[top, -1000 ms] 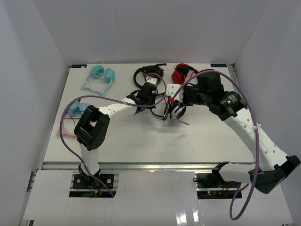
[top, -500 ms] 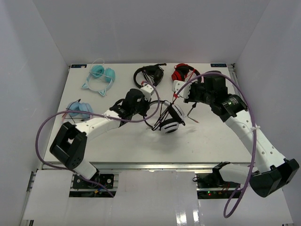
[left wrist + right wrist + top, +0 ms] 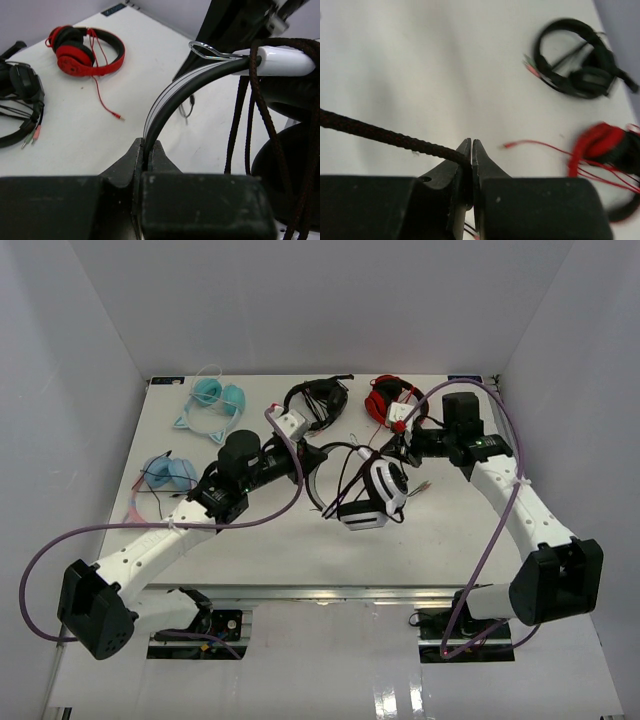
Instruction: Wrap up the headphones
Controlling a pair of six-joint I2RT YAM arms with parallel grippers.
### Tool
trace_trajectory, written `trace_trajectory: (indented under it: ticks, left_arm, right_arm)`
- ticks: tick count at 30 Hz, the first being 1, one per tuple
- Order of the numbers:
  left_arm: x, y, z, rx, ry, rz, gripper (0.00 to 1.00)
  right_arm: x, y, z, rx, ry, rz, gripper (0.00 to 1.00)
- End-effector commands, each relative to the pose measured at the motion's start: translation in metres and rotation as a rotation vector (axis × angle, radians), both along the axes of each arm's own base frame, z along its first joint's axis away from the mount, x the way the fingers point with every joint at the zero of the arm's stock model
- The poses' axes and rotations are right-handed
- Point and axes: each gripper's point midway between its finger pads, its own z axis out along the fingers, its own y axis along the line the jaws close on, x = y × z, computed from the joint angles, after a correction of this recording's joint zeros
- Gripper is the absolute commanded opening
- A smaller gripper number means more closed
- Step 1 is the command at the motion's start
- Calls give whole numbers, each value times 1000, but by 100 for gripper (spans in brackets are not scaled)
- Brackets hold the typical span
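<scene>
The left pincer (image 3: 149, 148) is pressed together on the headband of the headphones (image 3: 167, 97), which arches up and to its right. The 2 cups sit just beyond it, and whether they touch the table cannot be told. The right pincer (image 3: 471, 145) pinches the braided black cable (image 3: 380, 131), which runs off to its left. Ahead of the left pincer, well apart from it, red headphones (image 3: 82, 49) and black headphones (image 3: 20, 92) lie on the white table (image 3: 450, 535). 3 plain pale walls (image 3: 320, 300) enclose the table.
</scene>
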Motion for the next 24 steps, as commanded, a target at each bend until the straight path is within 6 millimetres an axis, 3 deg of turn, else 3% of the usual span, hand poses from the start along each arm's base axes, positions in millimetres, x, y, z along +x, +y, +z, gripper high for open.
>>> trace_trajectory:
  ticks: [1,4,7,10,13,17,21,24]
  left_arm:
    - [-26,0,144,-386,-127,-57,0]
    - [-18,11,187,-565,-130,18,0]
    - [-7,17,213,-691,-136,86,0]
    - [2,19,232,-777,-154,141,0]
    - [20,27,244,-843,-168,243,0]
    - [41,48,248,-889,-182,414,0]
    - [61,75,238,-919,-176,611,0]
    - [68,83,226,-923,-163,680,0]
  right_arm:
    - [-48,43,24,349,272,290,9]
    - [-70,54,23,445,437,391,10]
    - [-83,64,25,486,527,422,13]
    - [-96,78,40,540,499,472,15]
    - [-105,85,45,580,593,465,16]
    - [-110,89,45,614,612,459,15]
    - [-115,88,38,636,623,431,15]
    - [-115,87,36,644,629,415,17]
